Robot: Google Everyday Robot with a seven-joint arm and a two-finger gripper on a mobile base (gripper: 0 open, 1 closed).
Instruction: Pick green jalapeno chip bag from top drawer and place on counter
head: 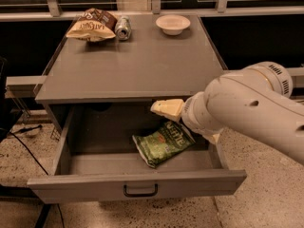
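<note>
The green jalapeno chip bag (164, 143) lies flat on the floor of the open top drawer (137, 184), right of its middle. The drawer's dark handle (140, 191) is at the centre of the front panel. My gripper (187, 125) hangs over the right side of the drawer, just above and to the right of the bag, below the counter's front edge. Its cream fingers (166, 109) are spread apart with nothing between them; the other one is mostly hidden behind the white wrist. The grey counter (133, 61) lies above the drawer.
At the counter's back stand a brown-and-tan chip bag (92, 26), a can (123, 27) on its side and a white bowl (173, 23). My large white arm (256, 113) covers the drawer's right wall. Dark windows run behind; speckled floor lies around.
</note>
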